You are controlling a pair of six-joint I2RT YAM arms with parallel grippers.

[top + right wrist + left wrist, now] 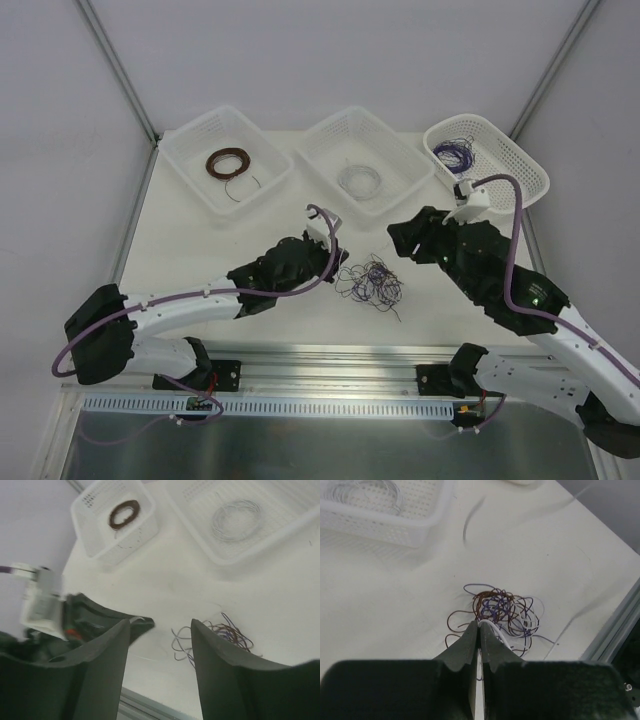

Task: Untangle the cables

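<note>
We see the cables (370, 283) clumped on the table (200, 250) between both arms. Our left gripper (479, 624) is pinched together on a strand at the clump's edge; our right gripper (161, 625) gapes apart nearby.

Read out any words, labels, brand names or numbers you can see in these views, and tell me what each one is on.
No text can be read in any view.
White housing on the left wrist: no legible print, and it is blurred.
Left basket, middle basket, right basket: no labels visible.
Cables: no tags or markings visible.
</note>
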